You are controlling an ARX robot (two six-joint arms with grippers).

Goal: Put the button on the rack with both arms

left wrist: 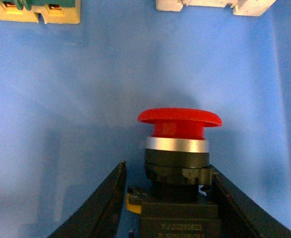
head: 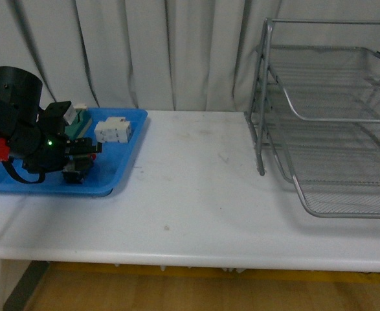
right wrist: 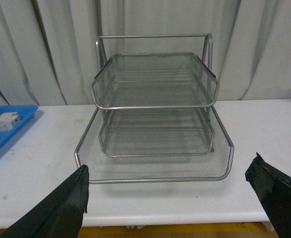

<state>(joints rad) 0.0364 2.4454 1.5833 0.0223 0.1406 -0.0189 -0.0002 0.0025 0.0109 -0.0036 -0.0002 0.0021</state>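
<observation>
Left pincer (left wrist: 167,167) straddles the button (left wrist: 180,116) in the blue tray (left wrist: 61,99), grip unclear; green block (left wrist: 33,12) and white block (left wrist: 209,6) lie beyond. Right pincer (right wrist: 170,166) gapes before the rack (right wrist: 155,106).

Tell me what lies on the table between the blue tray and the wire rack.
Nothing; the front view shows bare white table between tray and rack.

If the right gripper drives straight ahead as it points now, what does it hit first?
Likely the silver wire-mesh two-tier rack, at its lowest tray's front rim: the open right gripper faces it squarely. Depth is unclear.
</observation>
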